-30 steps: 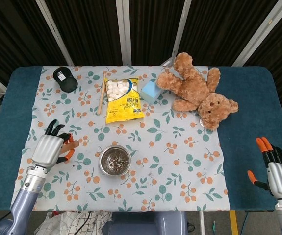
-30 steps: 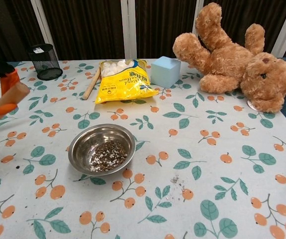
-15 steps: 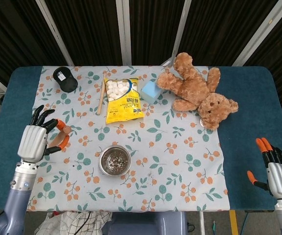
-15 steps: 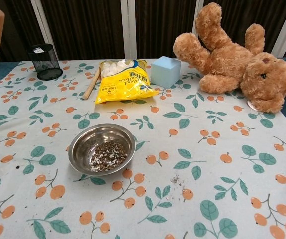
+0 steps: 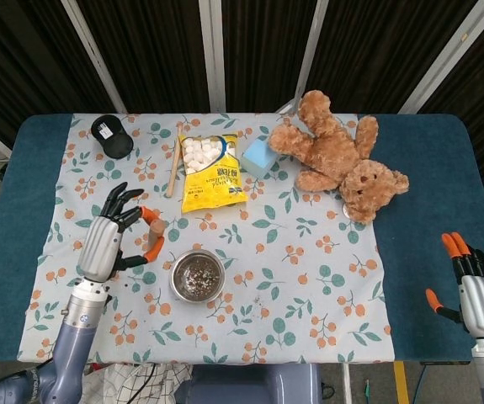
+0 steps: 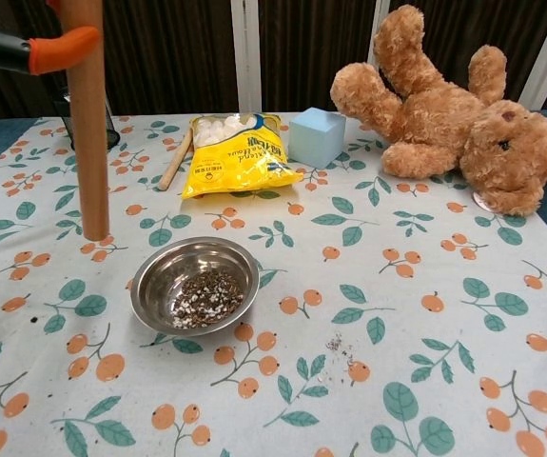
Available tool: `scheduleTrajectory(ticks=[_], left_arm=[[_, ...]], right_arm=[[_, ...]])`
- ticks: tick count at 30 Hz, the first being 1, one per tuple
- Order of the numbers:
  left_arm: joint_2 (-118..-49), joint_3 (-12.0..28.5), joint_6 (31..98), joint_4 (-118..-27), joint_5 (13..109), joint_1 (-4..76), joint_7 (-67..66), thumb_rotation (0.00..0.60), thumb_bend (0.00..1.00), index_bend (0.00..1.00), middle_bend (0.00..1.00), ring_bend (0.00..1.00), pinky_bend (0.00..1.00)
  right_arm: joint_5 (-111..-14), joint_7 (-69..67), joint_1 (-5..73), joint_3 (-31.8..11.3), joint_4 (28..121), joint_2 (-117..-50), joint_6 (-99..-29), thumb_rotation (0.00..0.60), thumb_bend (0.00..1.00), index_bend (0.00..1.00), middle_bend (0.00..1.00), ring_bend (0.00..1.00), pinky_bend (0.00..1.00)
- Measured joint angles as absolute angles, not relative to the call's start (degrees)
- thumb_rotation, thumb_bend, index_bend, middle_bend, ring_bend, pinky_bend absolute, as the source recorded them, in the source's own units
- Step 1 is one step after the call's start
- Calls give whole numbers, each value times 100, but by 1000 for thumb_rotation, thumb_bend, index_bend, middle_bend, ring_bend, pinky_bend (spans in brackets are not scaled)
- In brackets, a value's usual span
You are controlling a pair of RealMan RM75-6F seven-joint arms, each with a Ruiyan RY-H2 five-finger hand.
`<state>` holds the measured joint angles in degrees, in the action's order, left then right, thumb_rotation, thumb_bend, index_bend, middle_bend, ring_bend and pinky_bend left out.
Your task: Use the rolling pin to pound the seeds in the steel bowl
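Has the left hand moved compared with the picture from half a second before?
Yes. The left hand has moved to the right, toward the steel bowl, bringing the upright rolling pin nearer to it.

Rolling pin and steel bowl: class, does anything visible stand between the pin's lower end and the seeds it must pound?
Nothing visible does. The left robot hand holds the rolling pin upright, left of the steel bowl. Only bare tablecloth lies between them, and the bowl's top is uncovered over the seeds.
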<state>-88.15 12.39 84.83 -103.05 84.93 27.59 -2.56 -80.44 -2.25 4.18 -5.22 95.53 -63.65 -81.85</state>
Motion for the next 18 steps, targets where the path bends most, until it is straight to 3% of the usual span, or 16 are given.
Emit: scheduleTrajectory(ticks=[18], left_arm=[[-10046,1173,8526,-9090,8955,3001,1231,600,923,609,662,176,84]], right_arm=[[-8059,-263,434,-519,9502,-6401,-8159,600,360,0,0,0,0]])
